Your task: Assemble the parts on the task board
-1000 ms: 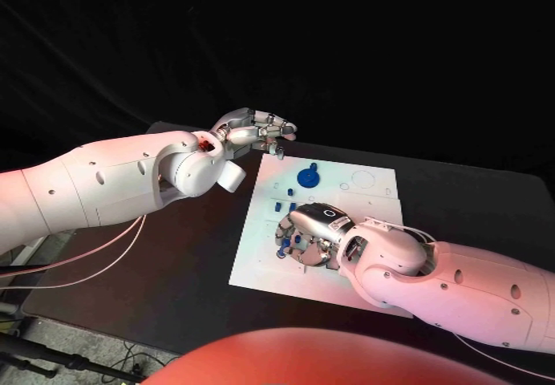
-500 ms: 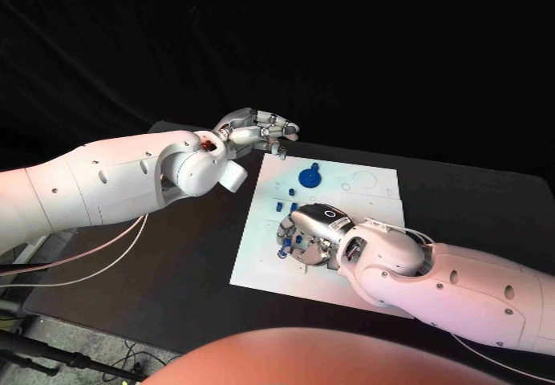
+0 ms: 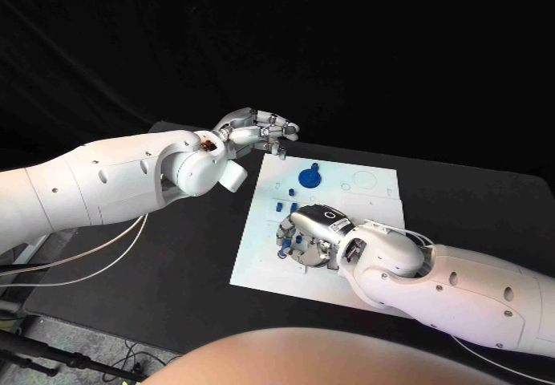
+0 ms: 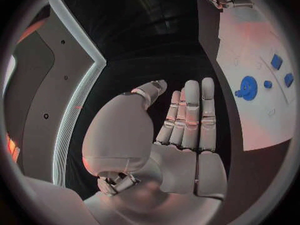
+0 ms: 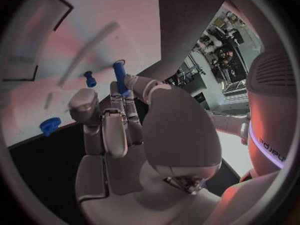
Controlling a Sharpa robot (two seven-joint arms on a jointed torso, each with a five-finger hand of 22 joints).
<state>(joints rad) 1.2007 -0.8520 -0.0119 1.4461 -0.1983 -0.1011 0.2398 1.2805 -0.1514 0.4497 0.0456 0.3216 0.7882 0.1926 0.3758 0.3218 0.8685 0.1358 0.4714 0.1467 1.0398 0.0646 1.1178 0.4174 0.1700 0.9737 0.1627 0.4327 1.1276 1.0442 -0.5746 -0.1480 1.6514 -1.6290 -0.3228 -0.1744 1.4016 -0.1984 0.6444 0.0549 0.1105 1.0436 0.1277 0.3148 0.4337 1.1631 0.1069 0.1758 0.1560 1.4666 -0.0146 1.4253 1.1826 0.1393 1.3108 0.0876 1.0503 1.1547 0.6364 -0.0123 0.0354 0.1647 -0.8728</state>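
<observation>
Lettering cannot be made out on the task board point(image 3: 261, 257); its faint printed outlines are too small to read, and the mark on the right arm's purple-lit band in the right wrist view is not legible either.

Right hand point(image 3: 310, 237) lies low over the board's middle, fingers curled around a long blue peg point(image 5: 120, 76) that stands between its fingertips point(image 5: 83, 103) — it holds that part. Just beyond those fingers a short blue peg point(image 5: 89, 78) stands on the board, and another blue piece point(image 5: 50, 125) lies off to the side away from the thumb.

Left hand point(image 3: 257, 128) hangs above the table past the board's far corner, empty, its fingers point(image 4: 190, 116) straight and side by side. A round blue gear point(image 4: 248, 88) sits on the board between the two hands, with small blue blocks point(image 4: 275, 61) near it.

Against the picture a second ago — both hands and the parts lie as they did
</observation>
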